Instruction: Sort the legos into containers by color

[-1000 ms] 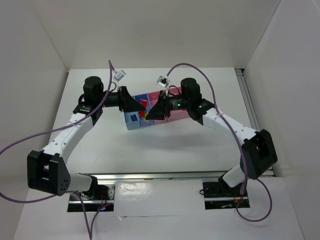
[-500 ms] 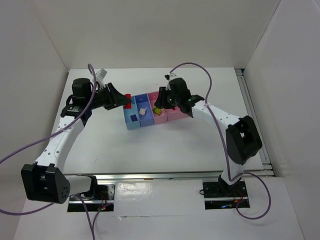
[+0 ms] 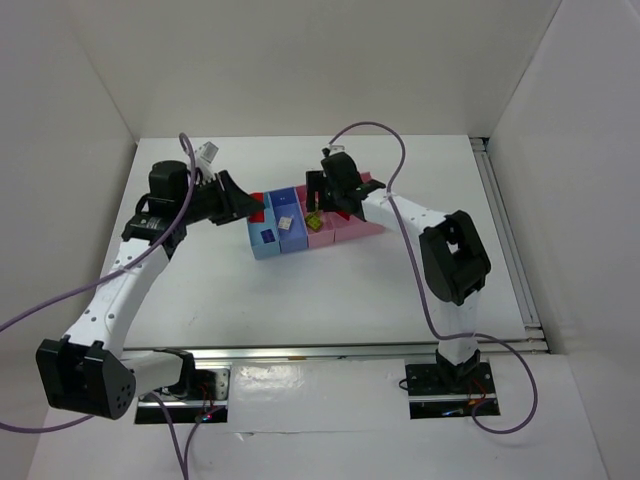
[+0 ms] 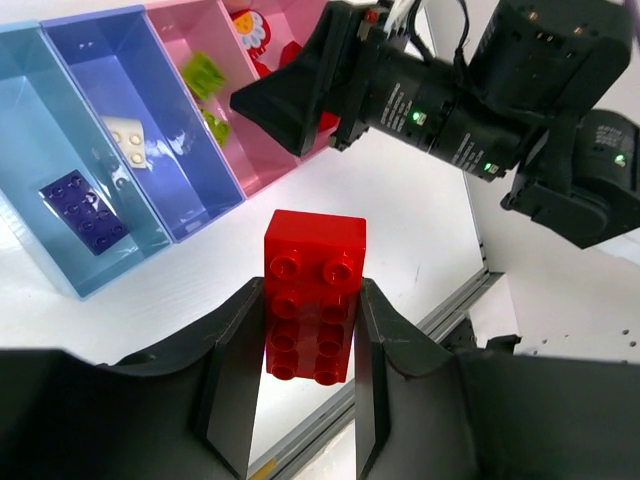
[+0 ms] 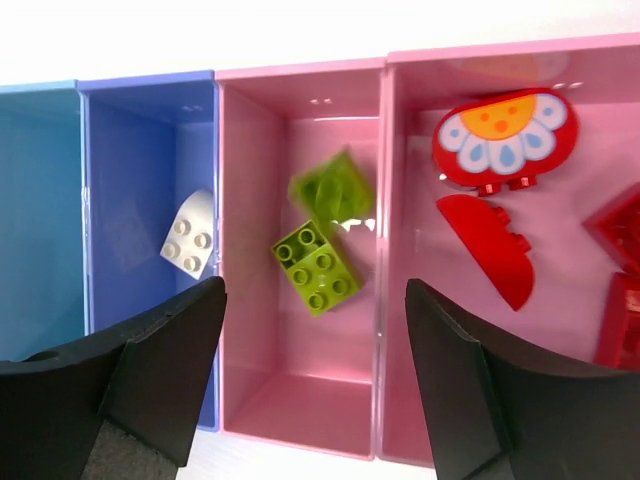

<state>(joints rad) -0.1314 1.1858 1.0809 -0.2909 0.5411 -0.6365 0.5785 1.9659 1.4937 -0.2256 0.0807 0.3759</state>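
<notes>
Red lego [image 4: 315, 290], a glossy hard studded block, is clamped by its long sides in the left gripper [image 4: 308, 300] over the table [image 4: 400, 230] near the light blue tray [image 4: 40, 125]; the right gripper [image 5: 315, 300] hangs empty, jaws spread, over the narrow pink tray [image 5: 300, 400] holding two lime legos [image 5: 317, 265]. Delivering the red piece looks like the step in hand: it belongs across in the wide pink tray [image 5: 560, 290] with the other reds [image 5: 485, 245], so the right gripper probably must clear away first.

The right gripper [image 5: 315, 330] hangs over the 2 pink trays [image 5: 300, 390] of the containers [image 5: 381, 250], blocking them. The 2 blue trays [image 5: 140, 200] are open from above.
</notes>
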